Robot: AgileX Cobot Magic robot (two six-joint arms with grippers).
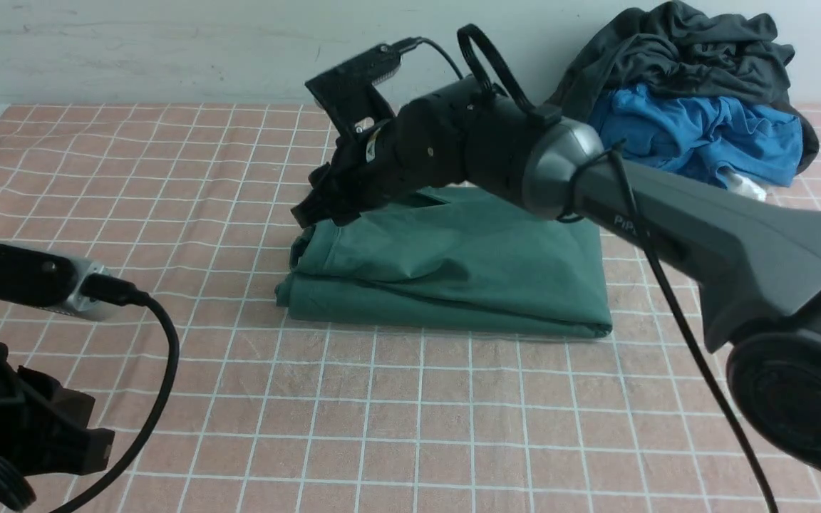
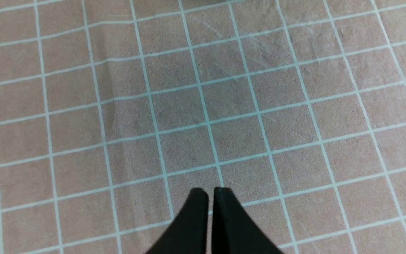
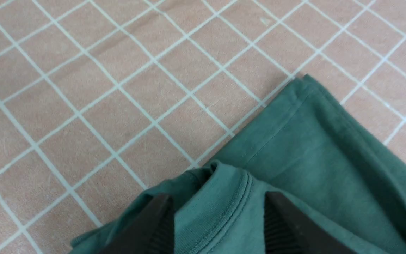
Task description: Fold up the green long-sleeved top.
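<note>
— Green cotton first: how far along is the fold?

— Far along, I judge. The green long-sleeved top [image 1: 453,263] lies in the middle of the bench [image 1: 168,178] as a compact, layered rectangle. No sleeve hangs out and the edges are fairly square. Its left end is a little bunched where the layers stack. A stitched hem [image 3: 220,208] shows at the far left corner.

— So what is left to do?

— Little, by the look of it: perhaps a tidy of that corner, then getting the arms clear. No further fold seems needed, though I cannot see how the lower layers lie.

— Where is the right arm [image 1: 667,214]?

— Stretched across above the top, from its right side to that far left corner, wrist tipped down. Its jaws stand wide, one on each side of the hem, clamping nothing.

— And the left arm [image 1: 18,299]?

— Well apart from the top, low at its near left, over bare checked cloth. Its jaws are pressed together with nothing between them.

— Anything else?

— Beyond the top's far right corner, a blue garment [image 1: 703,135] and a dark grey garment [image 1: 674,50] sit heaped by the wall, clear of the top.
</note>
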